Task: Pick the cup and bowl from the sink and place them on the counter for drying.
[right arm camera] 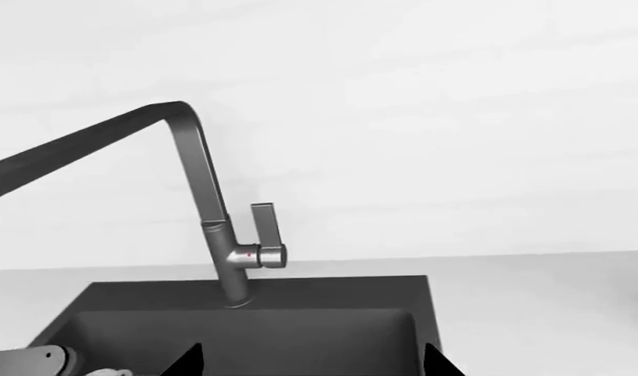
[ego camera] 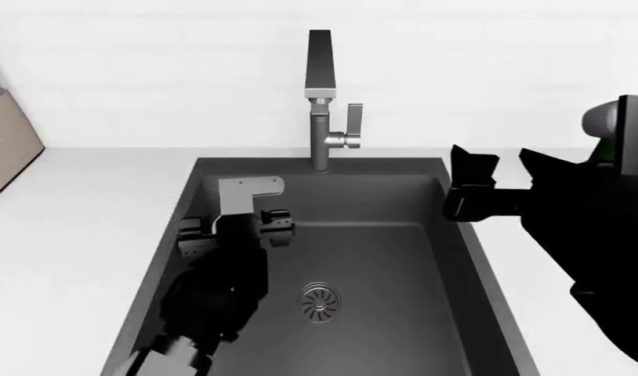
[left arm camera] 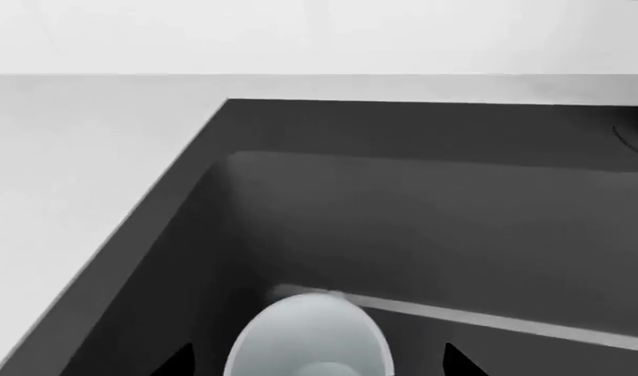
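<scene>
The cup [left arm camera: 309, 338], small and white, is in the dark grey sink [left arm camera: 424, 227], near its far left corner. My left gripper [left arm camera: 317, 365] is open, with one dark fingertip on each side of the cup and a gap to each. In the head view the left gripper [ego camera: 235, 225] is down inside the sink [ego camera: 403, 258] and hides the cup. My right gripper [ego camera: 491, 162] is open and empty above the sink's right rim, and its fingertips [right arm camera: 188, 359] face the faucet. The bowl is not in view. The white counter [ego camera: 78, 235] surrounds the basin.
The squared steel faucet [ego camera: 321, 102] stands behind the sink at the middle, with its spout over the basin. The round drain [ego camera: 320, 301] is in the sink floor. A green bottle [ego camera: 609, 147] shows partly behind my right arm. A brown box [ego camera: 8, 145] stands at the far left.
</scene>
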